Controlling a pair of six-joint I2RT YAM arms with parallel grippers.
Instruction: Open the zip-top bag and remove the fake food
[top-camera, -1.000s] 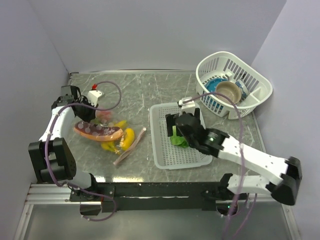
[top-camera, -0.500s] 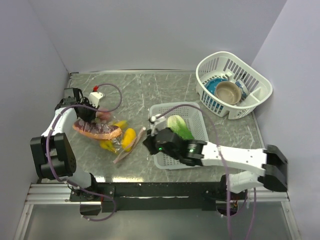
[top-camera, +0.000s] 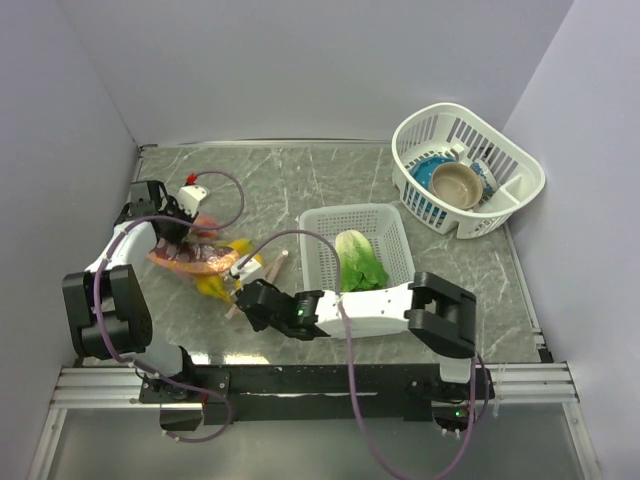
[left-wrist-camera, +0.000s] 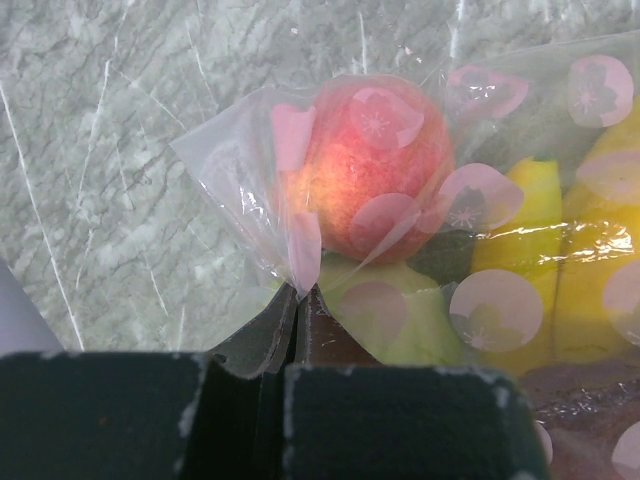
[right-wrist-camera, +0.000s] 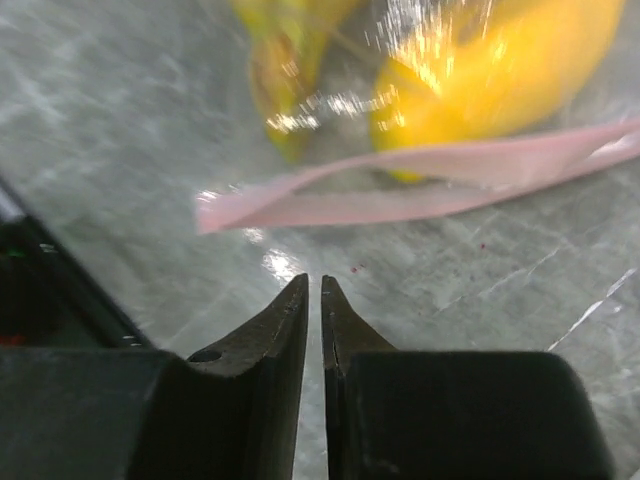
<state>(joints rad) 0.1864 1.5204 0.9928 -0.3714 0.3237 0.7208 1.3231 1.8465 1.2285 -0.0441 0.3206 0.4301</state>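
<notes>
Left tool (left-wrist-camera: 298, 305) pinching zip-top bag (left-wrist-camera: 232, 165) corner

We see a grey surface (top-camera: 330, 185) veined with white like marble, closed in on three sides by plain, pale lavender walls (top-camera: 300, 70). The light is soft and even. A silver metal rail (top-camera: 95, 385) runs along its near edge.
</notes>
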